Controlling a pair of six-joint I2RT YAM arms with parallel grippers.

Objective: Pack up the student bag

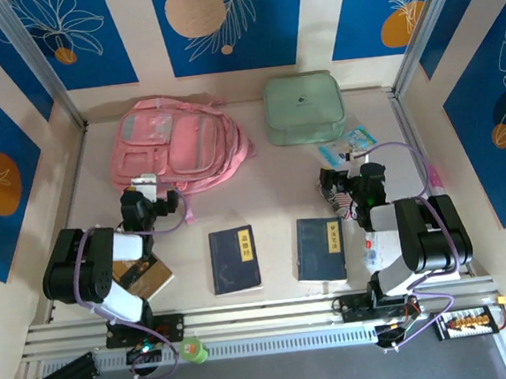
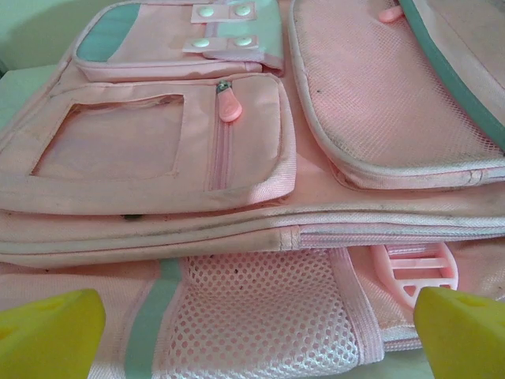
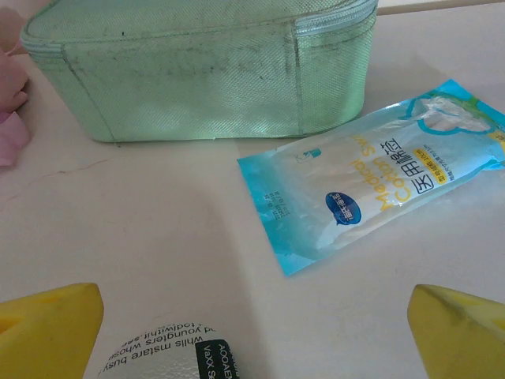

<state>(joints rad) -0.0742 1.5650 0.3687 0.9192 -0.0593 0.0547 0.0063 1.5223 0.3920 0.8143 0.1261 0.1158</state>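
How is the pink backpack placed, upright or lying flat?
Lying flat: the student bag rests on the table, front pockets facing up.

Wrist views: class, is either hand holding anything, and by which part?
Nothing is held. The left hand is open facing the student bag; the right hand is open near the blue packet.

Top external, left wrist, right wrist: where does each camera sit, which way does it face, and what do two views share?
Top external: above and behind the arms, looking down on the table; both arms, left gripper and right gripper show.
Left wrist: on the left arm, facing the student bag; its yellow fingertips at the bottom corners.
Right wrist: on the right arm, facing the mint-green case and a blue packet; its yellow fingertips likewise.
Shared: top and right wrist both show case and packet.
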